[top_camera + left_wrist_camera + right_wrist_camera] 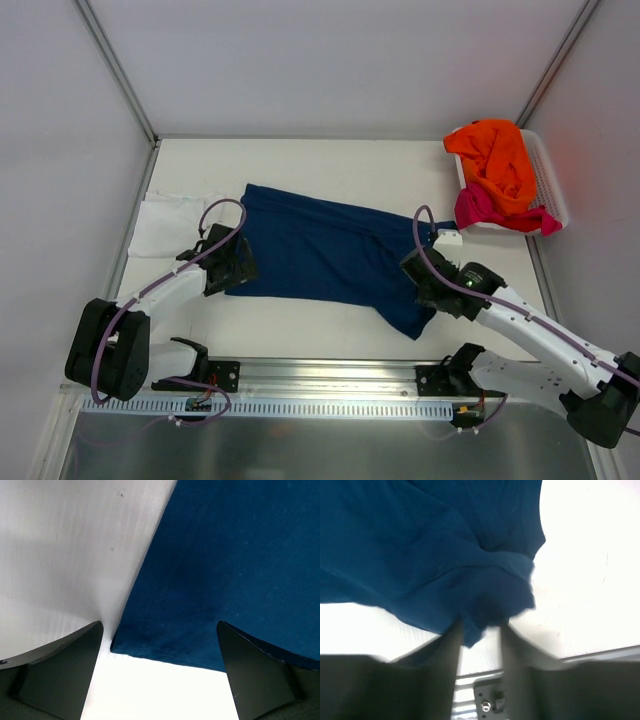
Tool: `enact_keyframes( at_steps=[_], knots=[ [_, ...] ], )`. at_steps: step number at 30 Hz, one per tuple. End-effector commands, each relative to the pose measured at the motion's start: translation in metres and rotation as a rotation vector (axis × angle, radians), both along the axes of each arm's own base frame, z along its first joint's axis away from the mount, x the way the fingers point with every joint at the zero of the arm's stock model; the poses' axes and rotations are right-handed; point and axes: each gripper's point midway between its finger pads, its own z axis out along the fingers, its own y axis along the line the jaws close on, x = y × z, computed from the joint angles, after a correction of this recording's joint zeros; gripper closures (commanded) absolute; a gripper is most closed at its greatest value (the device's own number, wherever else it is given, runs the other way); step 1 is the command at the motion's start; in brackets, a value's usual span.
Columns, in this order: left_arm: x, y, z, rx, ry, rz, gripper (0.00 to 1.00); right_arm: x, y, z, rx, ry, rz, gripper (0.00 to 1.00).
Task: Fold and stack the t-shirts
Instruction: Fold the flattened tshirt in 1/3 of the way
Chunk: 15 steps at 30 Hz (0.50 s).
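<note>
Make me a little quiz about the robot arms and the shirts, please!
1. Pick one: which shirts sit in the white basket?
A) a navy one and a white one
B) the orange t-shirt and the magenta-pink t-shirt
C) none at all
2. True or false: the navy blue t-shirt is folded into a small neat square.
3. Fill in: the ___ pincer stands wide open over a corner of the navy blue t-shirt.

Key
1. B.
2. False: it lies spread out on the table.
3. Left: the left pincer has its jaws far apart above the hem corner.
</note>
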Motion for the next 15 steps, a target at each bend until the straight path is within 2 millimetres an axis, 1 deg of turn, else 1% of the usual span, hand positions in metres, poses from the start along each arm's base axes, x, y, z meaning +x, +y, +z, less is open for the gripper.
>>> enact_keyframes(
  at_steps=[1,2,4,6,8,11,14,15],
  knots=[
    [0.006,-0.01,0.008,-0.024,-0.013,-0.039,0.01,-0.015,-0.011,-0.013,-0.048,0.067,-0.006,0.56],
    [0.006,-0.011,0.007,-0.025,-0.007,-0.044,0.01,-0.017,-0.01,-0.015,-0.043,0.072,-0.006,0.47],
    [0.007,-0.012,0.006,-0.028,-0.002,-0.049,0.01,-0.019,-0.007,-0.017,-0.024,0.072,0.003,0.36],
    [0.007,-0.012,0.005,-0.028,0.003,-0.05,0.01,-0.021,-0.007,-0.016,-0.016,0.071,0.003,0.35],
    [0.007,-0.013,0.005,-0.029,0.004,-0.052,0.01,-0.023,-0.006,-0.014,-0.005,0.074,0.009,0.35],
    [0.006,-0.014,0.005,-0.033,0.004,-0.052,0.01,-0.027,-0.008,-0.018,-0.014,0.089,0.012,0.36],
    [0.003,-0.018,0.006,-0.039,0.002,-0.063,0.01,-0.034,-0.008,-0.028,-0.018,0.105,0.006,0.45],
    [0.001,-0.019,0.005,-0.038,0.0,-0.065,0.01,-0.037,-0.005,-0.033,-0.008,0.117,0.009,0.54]
  ],
)
